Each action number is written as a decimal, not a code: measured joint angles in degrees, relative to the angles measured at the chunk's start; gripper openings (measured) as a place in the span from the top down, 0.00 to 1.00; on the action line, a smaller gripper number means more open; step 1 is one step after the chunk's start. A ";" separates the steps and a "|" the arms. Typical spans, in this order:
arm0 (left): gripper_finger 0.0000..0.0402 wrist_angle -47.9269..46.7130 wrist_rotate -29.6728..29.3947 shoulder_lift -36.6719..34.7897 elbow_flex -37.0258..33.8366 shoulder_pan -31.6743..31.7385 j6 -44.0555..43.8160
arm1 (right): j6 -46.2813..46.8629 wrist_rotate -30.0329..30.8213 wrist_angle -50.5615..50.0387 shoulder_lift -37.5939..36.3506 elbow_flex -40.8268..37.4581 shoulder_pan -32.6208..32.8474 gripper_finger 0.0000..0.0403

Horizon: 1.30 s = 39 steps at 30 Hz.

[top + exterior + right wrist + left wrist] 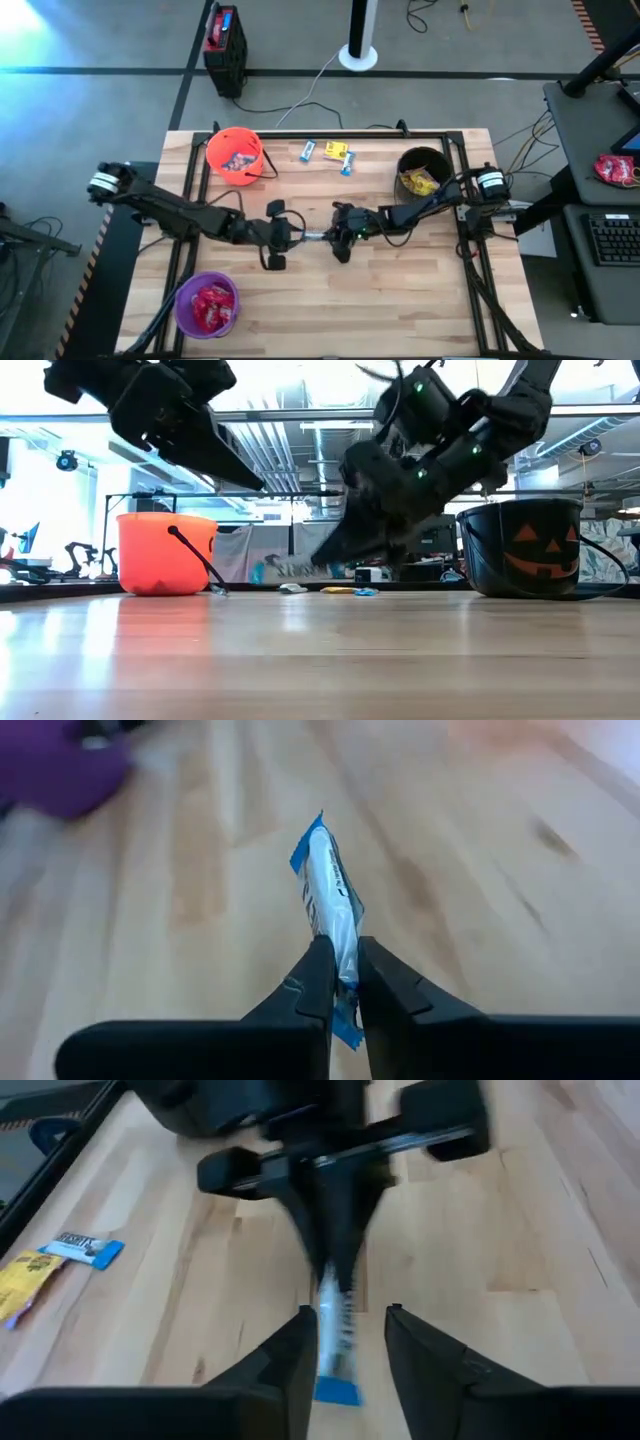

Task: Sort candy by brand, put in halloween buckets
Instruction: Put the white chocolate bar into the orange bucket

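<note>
right gripper [340, 970]: ur jaws pinched tight on blue-and-white candy [330, 900]
left gripper [345, 1335]: jaws parted, candy beyond fingertips, not gripped
risk: it twists loose mid-handoff, drops onto counter [400, 310]

Two dark arms, matte black throughout; left arm [180, 210] and right arm [425, 208] each built of slim tube links w/ chunky rounded joints; each base end has a round motor cap w/ white-and-silver band; thin black cables run along the right arm's far end; small green lights glow on the right arm's wrist housing, seen in high and low views; left gripper [345, 1342] has two black tapering fingers w/ flat inner faces; right gripper [340, 975] same, fingers narrowing to thin wedge tips; wrist blocks boxy, w/ a short crossbar
</note>
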 joint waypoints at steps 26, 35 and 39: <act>0.59 9.20 1.83 5.61 -4.35 0.84 -0.64 | -26.17 19.45 -26.56 0.11 20.66 8.24 0.94; 0.96 2.17 1.78 5.50 -1.89 0.91 -0.31 | -24.59 19.36 -26.61 0.11 20.82 8.46 0.90; 0.97 -5.82 1.81 5.48 1.89 0.91 -0.20 | -23.73 19.29 -27.31 0.00 21.40 8.20 0.81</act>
